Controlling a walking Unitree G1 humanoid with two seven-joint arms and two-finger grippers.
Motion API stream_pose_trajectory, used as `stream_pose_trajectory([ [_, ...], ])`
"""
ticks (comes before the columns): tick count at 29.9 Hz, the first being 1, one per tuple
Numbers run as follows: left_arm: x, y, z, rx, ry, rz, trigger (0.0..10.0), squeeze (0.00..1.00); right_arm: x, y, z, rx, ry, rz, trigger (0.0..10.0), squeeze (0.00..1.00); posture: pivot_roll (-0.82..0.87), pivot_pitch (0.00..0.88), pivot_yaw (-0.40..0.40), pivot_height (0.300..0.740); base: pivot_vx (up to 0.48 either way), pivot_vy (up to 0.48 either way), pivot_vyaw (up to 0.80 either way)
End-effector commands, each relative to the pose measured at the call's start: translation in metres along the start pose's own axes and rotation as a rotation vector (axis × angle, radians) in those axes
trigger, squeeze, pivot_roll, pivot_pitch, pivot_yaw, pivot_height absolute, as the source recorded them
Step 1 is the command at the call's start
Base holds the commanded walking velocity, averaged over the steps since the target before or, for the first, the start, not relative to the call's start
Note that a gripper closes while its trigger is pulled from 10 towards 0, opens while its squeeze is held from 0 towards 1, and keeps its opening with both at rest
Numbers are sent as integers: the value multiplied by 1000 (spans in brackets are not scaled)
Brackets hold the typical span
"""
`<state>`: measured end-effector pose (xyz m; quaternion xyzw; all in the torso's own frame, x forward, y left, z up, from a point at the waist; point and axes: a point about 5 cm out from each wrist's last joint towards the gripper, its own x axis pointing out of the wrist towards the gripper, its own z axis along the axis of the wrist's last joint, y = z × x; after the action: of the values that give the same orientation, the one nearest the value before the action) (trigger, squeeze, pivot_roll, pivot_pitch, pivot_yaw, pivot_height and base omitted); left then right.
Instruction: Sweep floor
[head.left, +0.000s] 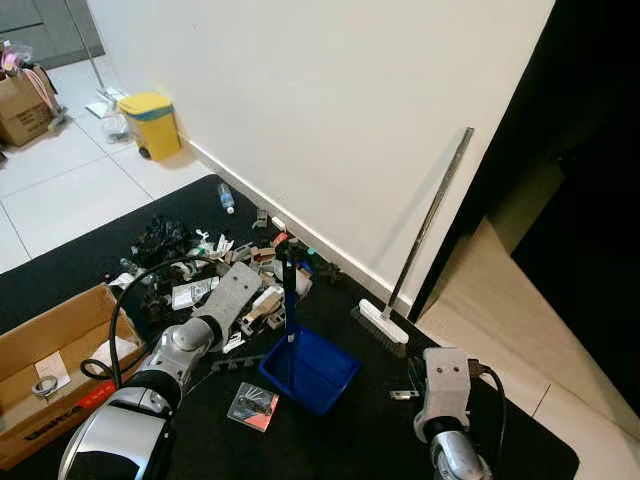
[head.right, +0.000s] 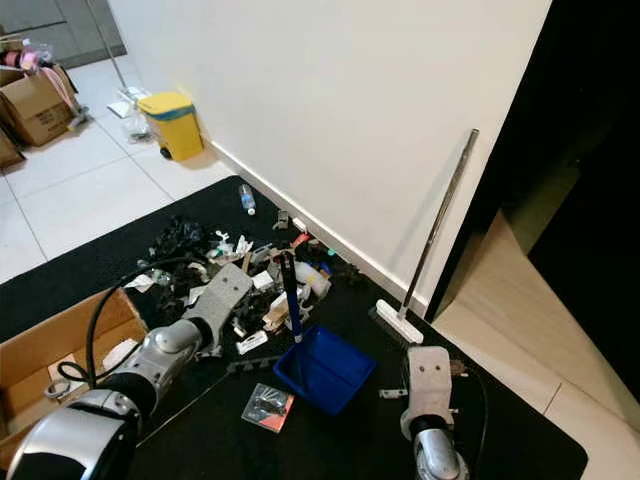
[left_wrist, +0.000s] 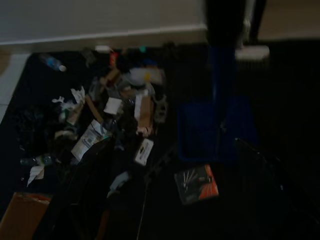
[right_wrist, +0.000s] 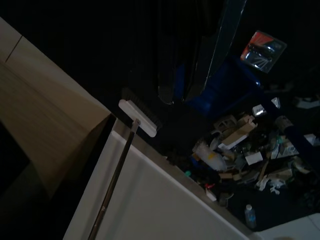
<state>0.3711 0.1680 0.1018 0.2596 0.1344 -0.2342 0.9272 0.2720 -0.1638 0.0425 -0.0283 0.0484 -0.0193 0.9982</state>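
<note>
Metal-handled broom (head.left: 425, 235) leans against the wall; a square blue plastic dustpan (head.left: 310, 370) sits beside crumpled litter (head.left: 230, 275). State of left pincer (left_wrist: 107, 200) and right pincer (right_wrist: 182, 75): cannot tell.

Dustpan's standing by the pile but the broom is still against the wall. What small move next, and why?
Probably reach the left gripper toward the dustpan's handle. The broom leans untouched against the wall, its head on the black mat beside the blue dustpan, and the litter pile lies unswept just beyond. The left arm sits nearer the dustpan; nothing can be swept into it until it is in hand.
</note>
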Motion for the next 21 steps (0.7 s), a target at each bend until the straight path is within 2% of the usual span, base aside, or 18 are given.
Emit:
stream_pose_trajectory([
  [1,-3,3,-7,10,43,-15,10000,0,-6,-3,-8,-4,34,-11,10000,0,-101,286,41,740,0,0,0],
  [6,4,0,10,-65,-19,-34,10000,0,-9,-4,-8,-6,34,-18,10000,0,-118,298,43,740,0,0,0],
  [11,11,-11,22,-35,-38,-67,10000,0,-11,-4,-7,-8,33,-20,10000,0,-143,308,35,740,0,0,0],
  [18,19,-23,43,-82,-96,-133,10000,0,-16,-9,-4,-15,28,-28,10000,0,-166,323,21,740,0,0,0],
  [21,21,-24,49,-91,-115,-126,10000,0,-17,-11,-3,-16,27,-31,10000,0,-172,326,17,740,0,0,0],
])
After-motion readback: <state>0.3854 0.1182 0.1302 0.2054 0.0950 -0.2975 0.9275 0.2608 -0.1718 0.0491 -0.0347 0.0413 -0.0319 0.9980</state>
